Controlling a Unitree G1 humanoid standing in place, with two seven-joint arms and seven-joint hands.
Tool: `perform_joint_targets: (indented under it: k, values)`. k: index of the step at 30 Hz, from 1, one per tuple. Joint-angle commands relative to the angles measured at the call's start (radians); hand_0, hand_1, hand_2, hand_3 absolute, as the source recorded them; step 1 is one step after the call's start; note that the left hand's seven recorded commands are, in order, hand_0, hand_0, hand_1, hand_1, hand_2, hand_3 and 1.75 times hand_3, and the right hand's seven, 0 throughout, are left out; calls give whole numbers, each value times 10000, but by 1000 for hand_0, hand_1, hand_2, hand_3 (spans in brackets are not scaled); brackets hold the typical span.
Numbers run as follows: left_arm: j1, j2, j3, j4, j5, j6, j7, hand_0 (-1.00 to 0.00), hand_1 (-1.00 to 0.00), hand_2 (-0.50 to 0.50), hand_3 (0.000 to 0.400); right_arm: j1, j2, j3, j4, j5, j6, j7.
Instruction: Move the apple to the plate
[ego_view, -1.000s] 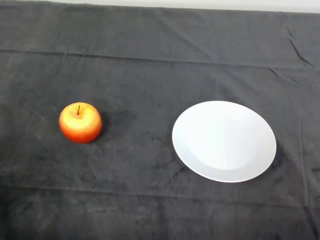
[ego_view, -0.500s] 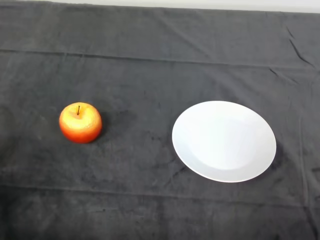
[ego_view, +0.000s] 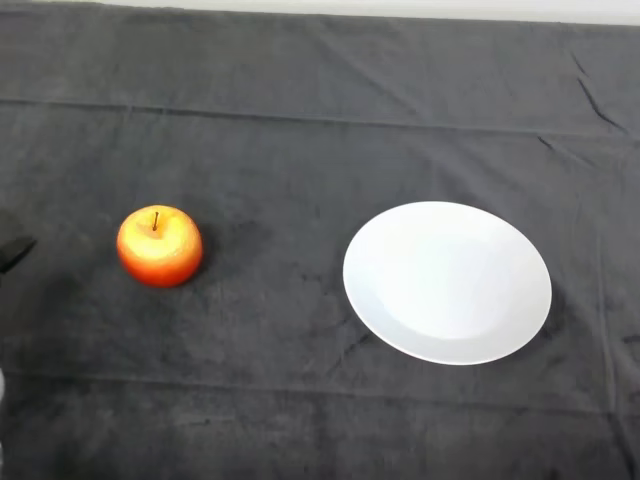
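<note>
Resting upright on the dark-clothed desk (ego_view: 300, 400): a red and yellow apple (ego_view: 159, 246), stem up, toward nine o'clock of the view's middle. Lying flat toward three o'clock: a round white plate (ego_view: 447, 283), bare of anything on it. Apple well apart from plate, dark cloth between the two, apple at nine o'clock from the plate. Not yet on the plate, then.

At the far nine o'clock edge, level with the apple: a dark tip of the left hand (ego_view: 10, 250), only just inside the view. Near the apple but apart from it, a strip of cloth between. Touching nothing that can be seen. Too little showing to tell whether the fingers are spread wide, narrowed, or curled; cannot tell.

Along twelve o'clock: creases running across the cloth, and a pale strip beyond the desk's far edge. Further folds toward one o'clock and down the three o'clock side.
</note>
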Motion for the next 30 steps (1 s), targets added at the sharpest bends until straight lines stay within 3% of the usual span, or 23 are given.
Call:
perform_joint_targets:
  k: [1, 15, 23, 30]
  values:
    - [326, 12, -279, -492, 276, 172, -160, 0, 0, 0, 0, 17, -68, -166, -57, 107, -72, 68]
    - [-10, -353, -760, -1695, 656, 1484, -658, 0, 0, 0, 0, 35, -43, -151, -121, 100, -60, 32]
    - [-281, -667, -1098, -2643, 782, 2546, -960, 0, 0, 0, 0, 46, -28, -142, -159, 97, -52, 10]
    - [-301, -956, -1477, -3255, 906, 3028, -1137, 0, 0, 0, 0, 56, -14, -134, -195, 95, -45, -11]
